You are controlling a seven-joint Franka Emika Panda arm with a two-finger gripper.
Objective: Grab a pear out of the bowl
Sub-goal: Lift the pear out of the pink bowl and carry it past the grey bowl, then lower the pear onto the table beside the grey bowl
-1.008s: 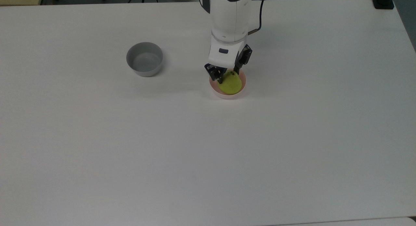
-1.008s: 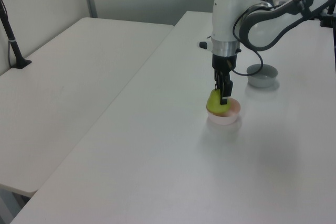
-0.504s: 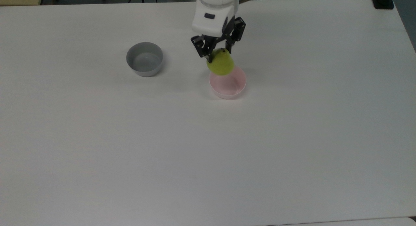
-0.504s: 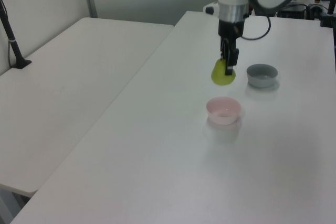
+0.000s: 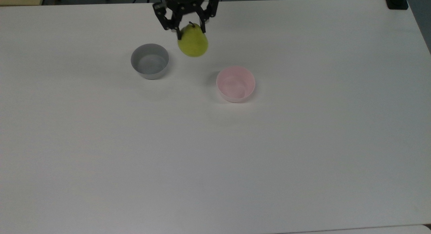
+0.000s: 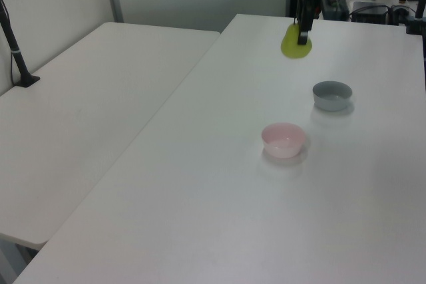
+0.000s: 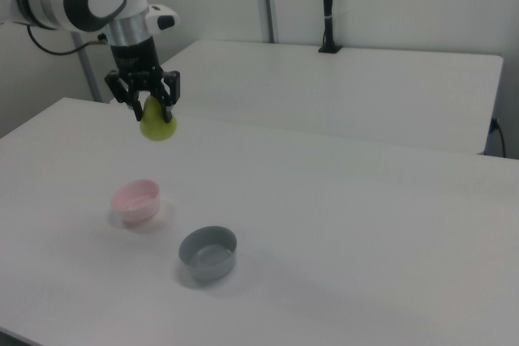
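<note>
Both bowls sat with nothing in them on the white worktop (image 5: 303, 143): the pink bowl (image 5: 235, 83) near the middle of the top view, and a grey bowl (image 5: 150, 61) off at its 9 to 10 o'clock, well apart from it. The pear (image 5: 192, 42) was up in the air, stem up, with the gripper (image 5: 188, 28) fingers pinching its top on both sides. In the top view it hung at about 11 o'clock from the pink bowl, close to the far worktop edge. Loads of bare worktop lay open toward 6 o'clock. A second table (image 7: 340, 87) stood beyond in the right view.
</note>
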